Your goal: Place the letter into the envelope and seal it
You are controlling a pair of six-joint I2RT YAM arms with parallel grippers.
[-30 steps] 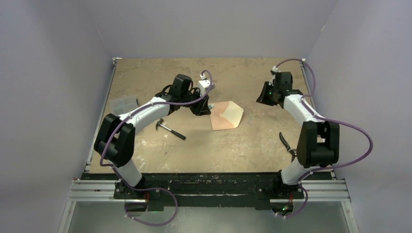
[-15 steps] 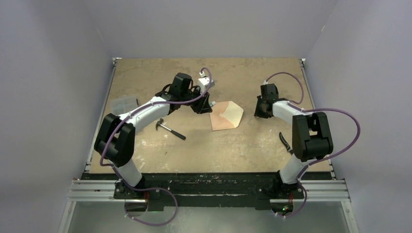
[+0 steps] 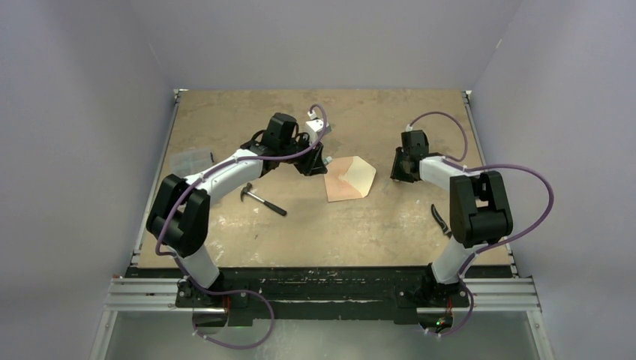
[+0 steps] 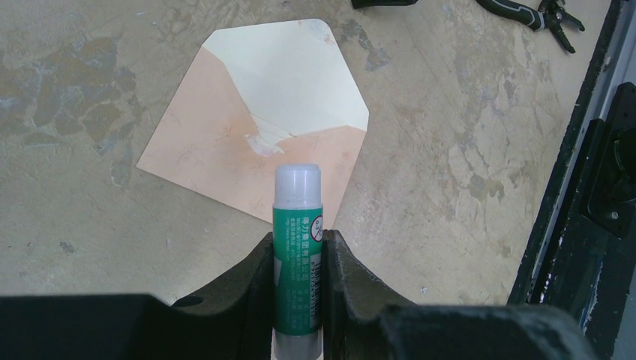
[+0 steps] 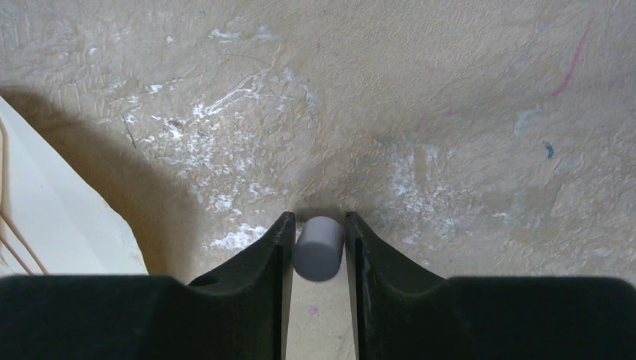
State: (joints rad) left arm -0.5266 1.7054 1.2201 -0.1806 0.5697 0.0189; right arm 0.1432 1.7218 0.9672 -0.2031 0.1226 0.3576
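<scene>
The envelope [image 3: 346,184] lies flat mid-table, its pointed cream flap [image 3: 362,175] open toward the right. It also shows in the left wrist view [image 4: 225,150], with a small smear where flap meets body. The letter is not visible as a separate sheet. My left gripper [image 3: 313,163] hovers just left of the envelope, shut on a green glue stick [image 4: 297,247] whose whitish tip points at the envelope. My right gripper [image 3: 400,169] is low at the table right of the flap, opening around a small grey cap [image 5: 318,247]. The flap's edge shows in the right wrist view [image 5: 45,210].
A hammer [image 3: 262,200] lies left of the envelope. Black pliers [image 3: 442,221] lie near the right arm and show in the left wrist view [image 4: 525,11]. A clear plastic box [image 3: 189,160] sits at the left edge. Walls enclose the table.
My right gripper has come down toward the table, with most of the move in the first half second. The left arm and envelope have not moved.
</scene>
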